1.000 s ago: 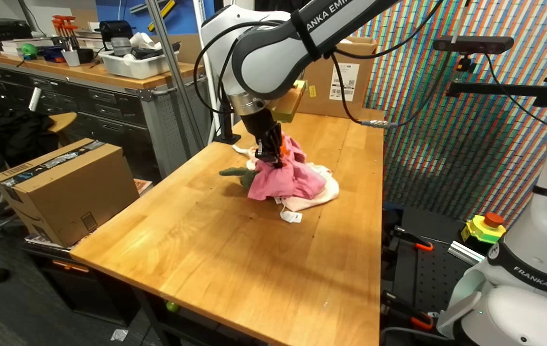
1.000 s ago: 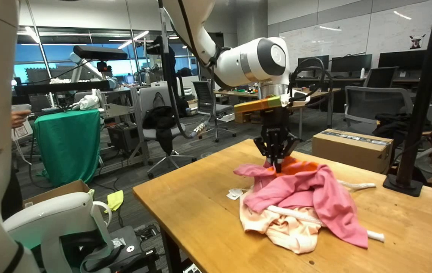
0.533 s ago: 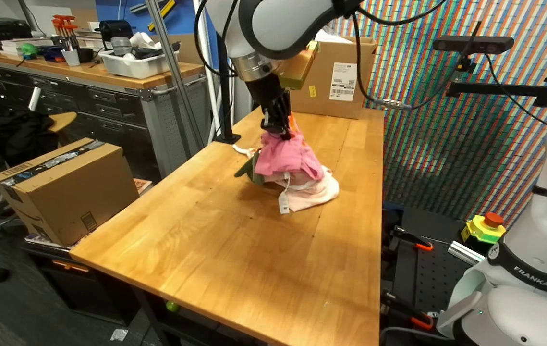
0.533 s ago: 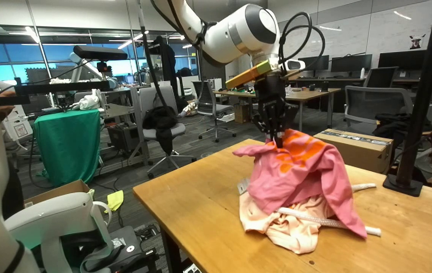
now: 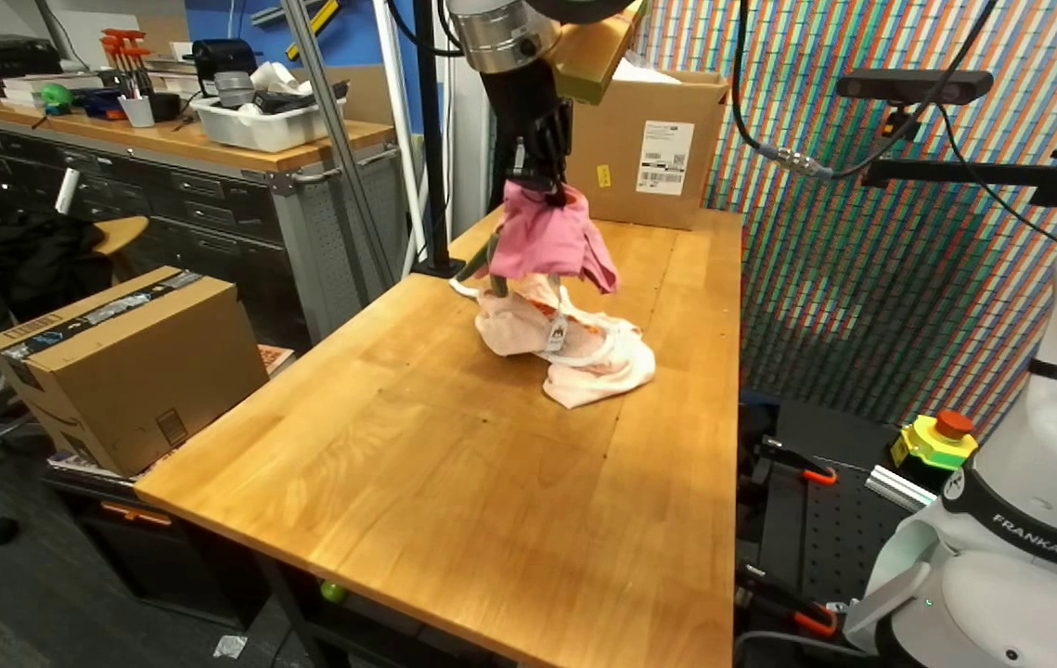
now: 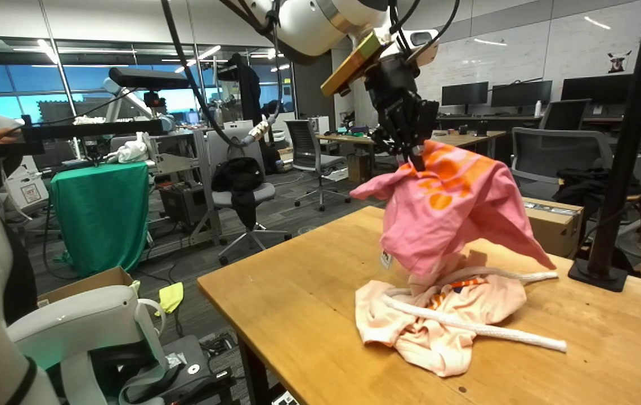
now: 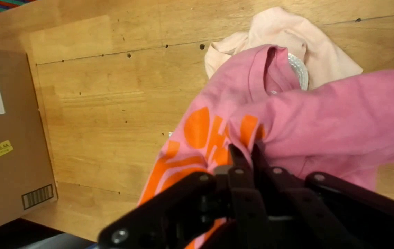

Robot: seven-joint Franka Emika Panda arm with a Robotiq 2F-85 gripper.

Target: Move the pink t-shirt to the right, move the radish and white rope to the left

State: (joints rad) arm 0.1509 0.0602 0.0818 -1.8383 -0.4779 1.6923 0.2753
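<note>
The pink t-shirt with orange print hangs in the air from my gripper in both exterior views (image 5: 551,246) (image 6: 438,236) and the wrist view (image 7: 338,114). My gripper (image 5: 551,195) (image 6: 415,163) (image 7: 247,150) is shut on a fold of its printed front. Below lies a peach t-shirt (image 5: 602,376) (image 6: 438,354) (image 7: 321,52) on the table. The white rope (image 6: 500,333) lies across it, both ends reaching onto the wood; a bit shows in the wrist view (image 7: 299,71). A green leafy part (image 5: 496,274), likely the radish's, shows beside the pink cloth's lower edge; its body is hidden.
The wooden table (image 5: 398,501) (image 6: 297,292) carries the clothes. A cardboard box (image 5: 602,186) (image 7: 10,138) stands at one table end. A black pole (image 5: 435,213) (image 6: 599,270) stands at a table edge. A white robot base (image 5: 1020,520) is beside the table.
My gripper has risen with the pink t-shirt in it. The shirt has lifted off the pile, uncovering more of the peach t-shirt and rope. The green part has also moved up.
</note>
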